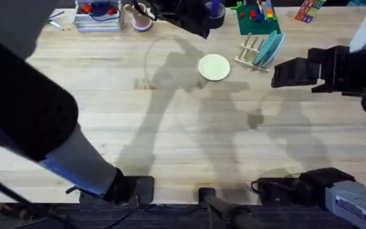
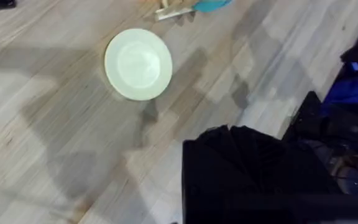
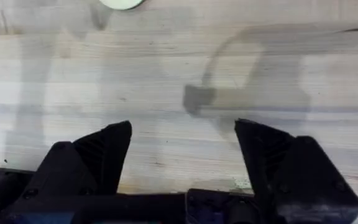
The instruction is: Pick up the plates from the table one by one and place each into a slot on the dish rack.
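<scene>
Cream-yellow small round plate (image 1: pixel 214 67) lies flat on pale butcher-block wooden counter (image 1: pixel 170 127), just beside small light-wood dish rack with upright dowel pegs (image 1: pixel 251 52), not touching. Turquoise-blue round plate (image 1: pixel 271 48) stands tilted on edge in rack slot. Right gripper (image 3: pixel 183 146) over bare counter, jaws spread wide apart, nothing between them; cream plate well ahead of jaws, off to one side. Right arm hangs near rack. Left gripper raised above counter, jaws shut; cream plate well ahead of it, rack beyond.
</scene>
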